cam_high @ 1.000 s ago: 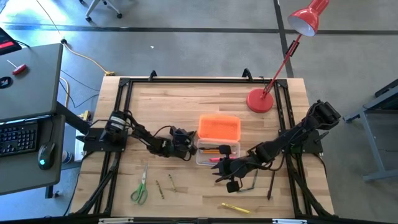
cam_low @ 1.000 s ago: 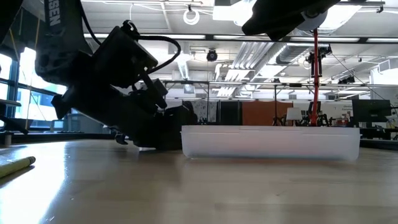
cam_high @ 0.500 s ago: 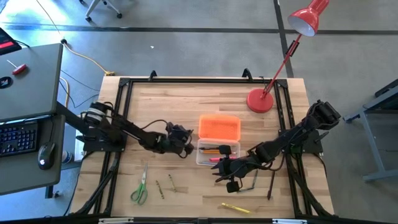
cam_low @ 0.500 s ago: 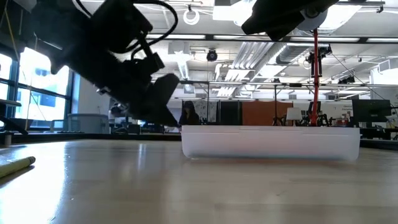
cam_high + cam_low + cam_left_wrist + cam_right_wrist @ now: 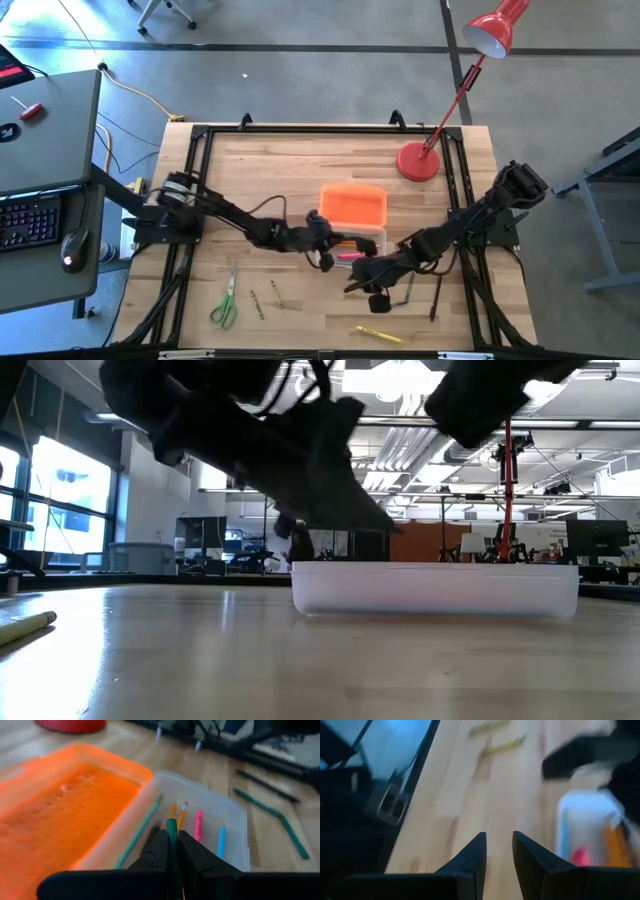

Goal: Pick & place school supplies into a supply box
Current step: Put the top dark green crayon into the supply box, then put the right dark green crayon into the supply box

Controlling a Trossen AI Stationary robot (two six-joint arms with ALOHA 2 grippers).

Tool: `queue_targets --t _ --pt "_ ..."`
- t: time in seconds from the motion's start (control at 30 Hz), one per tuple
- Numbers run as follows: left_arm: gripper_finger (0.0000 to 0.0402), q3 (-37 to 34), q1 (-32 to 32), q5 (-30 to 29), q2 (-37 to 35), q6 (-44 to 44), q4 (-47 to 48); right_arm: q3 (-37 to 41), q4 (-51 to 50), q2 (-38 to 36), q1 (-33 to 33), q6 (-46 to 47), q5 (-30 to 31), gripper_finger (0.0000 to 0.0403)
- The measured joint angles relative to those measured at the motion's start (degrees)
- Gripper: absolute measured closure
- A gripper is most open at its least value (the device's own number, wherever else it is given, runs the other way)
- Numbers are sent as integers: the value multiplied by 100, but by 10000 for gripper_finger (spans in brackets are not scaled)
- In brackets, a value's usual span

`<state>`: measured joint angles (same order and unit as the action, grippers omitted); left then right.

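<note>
On the left part of the table [image 5: 260, 160], the green-handled scissors [image 5: 225, 300] lie flat near the front edge, with two short brown pencils [image 5: 266, 296] just beside them, none of them yet collected. Farther right, the left end effector [image 5: 322, 252] hangs at the near left corner of the supply box [image 5: 372, 241], its fingers pinched nearly shut on a green pen [image 5: 172, 828] whose tip points into the clear tray; this looks like a drop about to happen. The tray already holds several pens and pencils, green, orange, pink and blue in the left wrist view, and its orange lid [image 5: 353, 204] lies open behind it. To the right, the right end effector [image 5: 372, 292] waits just in front of the box, fingers a little apart and holding nothing. Beyond it, two dark pens [image 5: 422, 290] and a yellow pencil [image 5: 379, 334] still lie on the wood. By this count roughly half the supplies are stowed.
</note>
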<state>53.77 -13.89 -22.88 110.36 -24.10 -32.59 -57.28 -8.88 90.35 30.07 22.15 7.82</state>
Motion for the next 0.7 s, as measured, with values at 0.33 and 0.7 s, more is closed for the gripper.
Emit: queue_targets --t 0.33,0.7 --pt "296 1292 5 413 889 471 631 -2 -1635 0 902 563 203 329" --pt "285 1495 125 366 767 706 1152 -2 -2641 0 1717 597 88 329"
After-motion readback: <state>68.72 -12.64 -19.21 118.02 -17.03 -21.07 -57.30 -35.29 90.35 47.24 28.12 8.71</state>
